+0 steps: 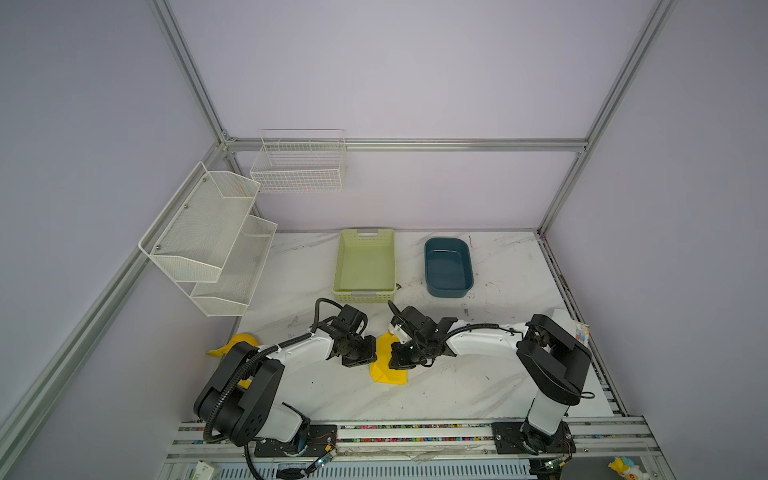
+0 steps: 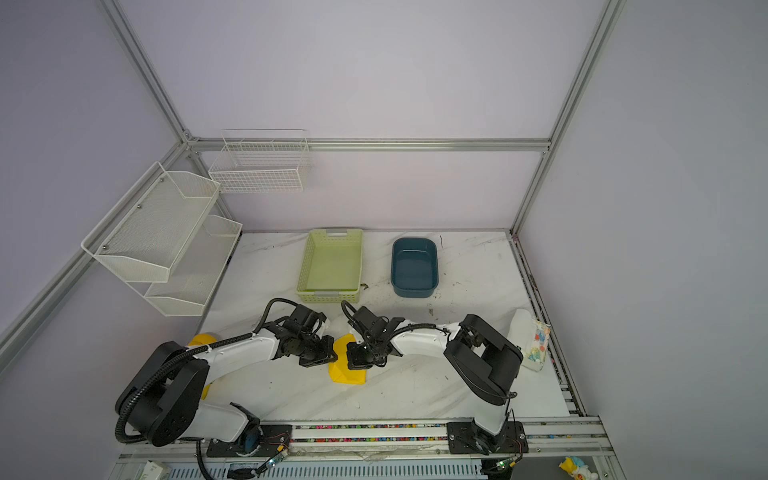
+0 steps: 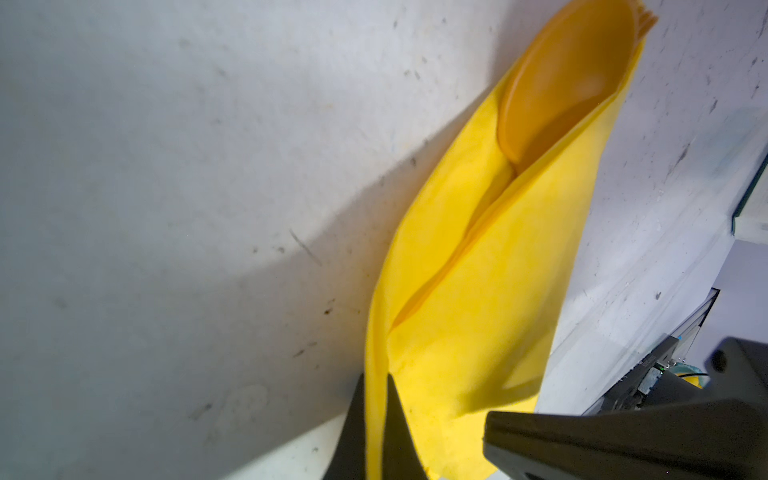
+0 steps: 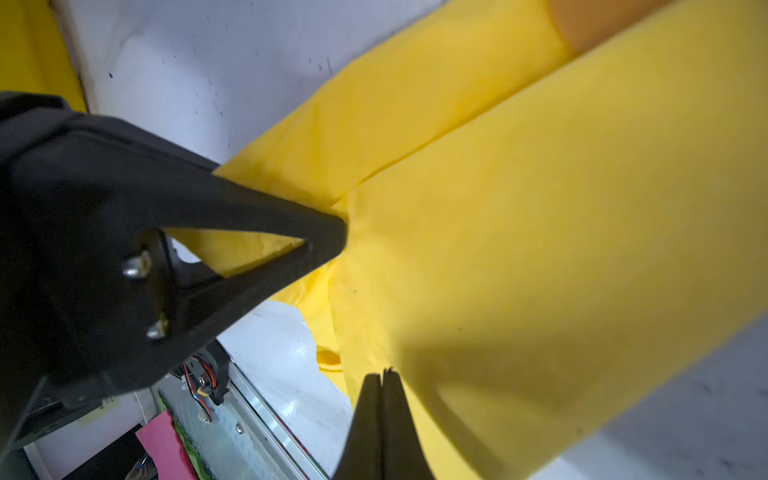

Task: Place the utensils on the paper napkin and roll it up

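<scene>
One thin napkin lies mid-table, wrapped around the spoon. The left gripper pinches its edge; the right gripper sits closed beside it. The paper is likely soft and tearable: grip the edges.

I can see just the bowl of the spoon and tips of the fork past the folded paper napkin; handles and knife are hidden. In both top views, the arms cover its middle.

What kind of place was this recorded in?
Probably a lab robot cell, not a home: an aluminium frame with plain walls encloses the table, and the left arm and right arm are bolted to a rail.
</scene>
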`<move>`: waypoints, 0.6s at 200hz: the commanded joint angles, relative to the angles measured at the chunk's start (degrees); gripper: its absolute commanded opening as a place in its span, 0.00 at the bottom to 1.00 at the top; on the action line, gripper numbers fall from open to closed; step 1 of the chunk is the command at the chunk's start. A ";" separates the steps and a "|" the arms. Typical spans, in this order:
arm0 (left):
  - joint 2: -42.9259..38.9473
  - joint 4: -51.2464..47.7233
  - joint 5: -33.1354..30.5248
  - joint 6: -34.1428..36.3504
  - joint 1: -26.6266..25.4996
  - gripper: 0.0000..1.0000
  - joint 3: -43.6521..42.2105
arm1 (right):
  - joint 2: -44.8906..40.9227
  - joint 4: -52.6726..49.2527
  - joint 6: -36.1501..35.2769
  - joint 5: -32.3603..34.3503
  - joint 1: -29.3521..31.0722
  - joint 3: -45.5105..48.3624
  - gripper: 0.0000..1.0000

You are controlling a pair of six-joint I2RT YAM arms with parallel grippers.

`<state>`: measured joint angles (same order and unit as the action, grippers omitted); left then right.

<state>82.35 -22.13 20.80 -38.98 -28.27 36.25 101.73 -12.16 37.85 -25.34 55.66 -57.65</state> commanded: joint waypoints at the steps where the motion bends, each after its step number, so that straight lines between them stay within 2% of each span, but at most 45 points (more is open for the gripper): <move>1: -0.56 -2.72 -2.74 -0.62 0.33 0.03 1.54 | -0.12 0.21 0.58 0.55 0.39 1.42 0.05; 50: -0.80 -3.65 -2.49 -0.53 0.24 0.03 2.42 | 2.81 0.74 -0.46 0.75 0.39 1.23 0.05; 55: -2.87 -3.83 -2.43 -0.50 0.24 0.03 2.51 | 2.93 0.87 -0.50 0.80 0.38 1.29 0.05; 120: -5.89 -4.84 -0.06 -0.93 0.06 0.03 4.86 | 3.96 1.57 -0.79 0.59 0.38 1.42 0.05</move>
<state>78.46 -25.78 20.12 -39.00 -28.27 36.38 103.83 -9.85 37.63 -25.80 55.68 -56.66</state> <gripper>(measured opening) 0.048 0.056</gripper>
